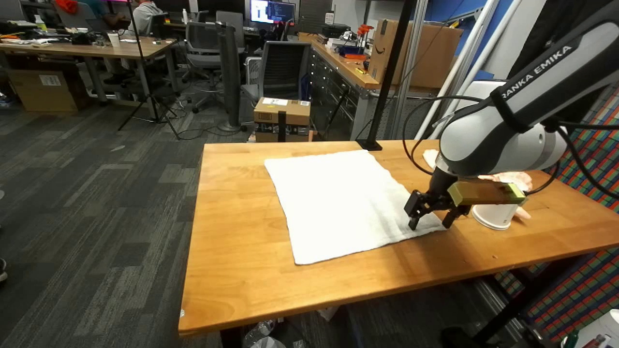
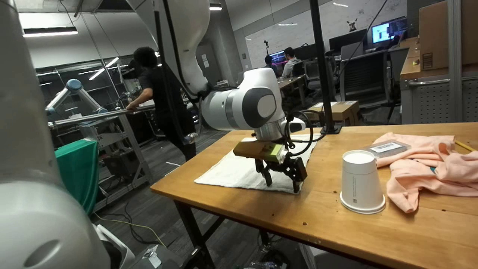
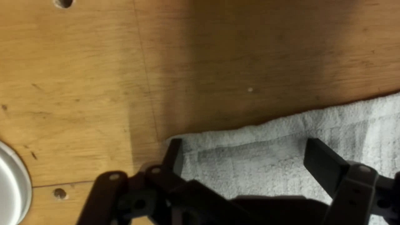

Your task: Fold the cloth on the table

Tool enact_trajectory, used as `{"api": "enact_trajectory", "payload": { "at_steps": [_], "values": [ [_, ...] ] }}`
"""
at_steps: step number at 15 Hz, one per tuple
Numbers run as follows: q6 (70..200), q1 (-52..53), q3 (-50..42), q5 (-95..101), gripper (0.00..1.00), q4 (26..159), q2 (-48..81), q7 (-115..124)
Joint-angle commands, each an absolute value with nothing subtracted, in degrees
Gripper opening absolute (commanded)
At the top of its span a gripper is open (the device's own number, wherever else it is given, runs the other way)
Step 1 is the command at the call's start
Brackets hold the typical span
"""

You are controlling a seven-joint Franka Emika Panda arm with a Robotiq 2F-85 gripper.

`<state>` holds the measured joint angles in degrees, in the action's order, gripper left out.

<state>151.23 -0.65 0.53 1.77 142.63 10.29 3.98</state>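
A white cloth (image 1: 338,203) lies spread flat on the wooden table (image 1: 232,270); the cloth also shows in an exterior view (image 2: 231,173), partly behind the arm. My gripper (image 1: 430,225) is open and points down at one corner of the cloth. In the wrist view the gripper (image 3: 244,142) has its fingers wide apart, with the cloth's hemmed edge (image 3: 250,168) between them. The left finger is at the cloth corner and the right finger is over the cloth. The fingertips (image 2: 282,186) are at or just above the cloth; whether they touch it I cannot tell.
A white upturned cup (image 2: 361,183) stands beside the gripper. A peach cloth (image 2: 444,168) lies crumpled behind the cup, with a grey box (image 2: 388,148) and a yellow pencil (image 2: 464,145) by it. A black post (image 1: 370,144) rises at the table's far edge.
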Motion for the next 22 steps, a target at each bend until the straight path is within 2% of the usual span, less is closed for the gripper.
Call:
{"api": "enact_trajectory", "payload": {
  "at_steps": [1,3,7,11,14,16,22],
  "values": [
    [151.4,-1.7,1.3,-3.3,0.80,141.0,12.1,-0.9],
    [150.3,-1.6,2.1,-6.0,0.68,141.2,11.5,-3.1],
    [148.0,0.0,2.5,-5.0,0.36,142.9,8.7,-1.8],
    [139.7,2.7,1.1,3.1,0.05,143.7,4.7,7.2],
    [130.4,3.9,1.6,9.3,0.00,143.9,0.3,15.4],
    [123.0,4.4,2.6,11.8,0.05,143.2,-1.6,19.7],
    [104.3,7.1,7.6,10.1,0.05,136.7,-2.7,24.5]
  ]
}}
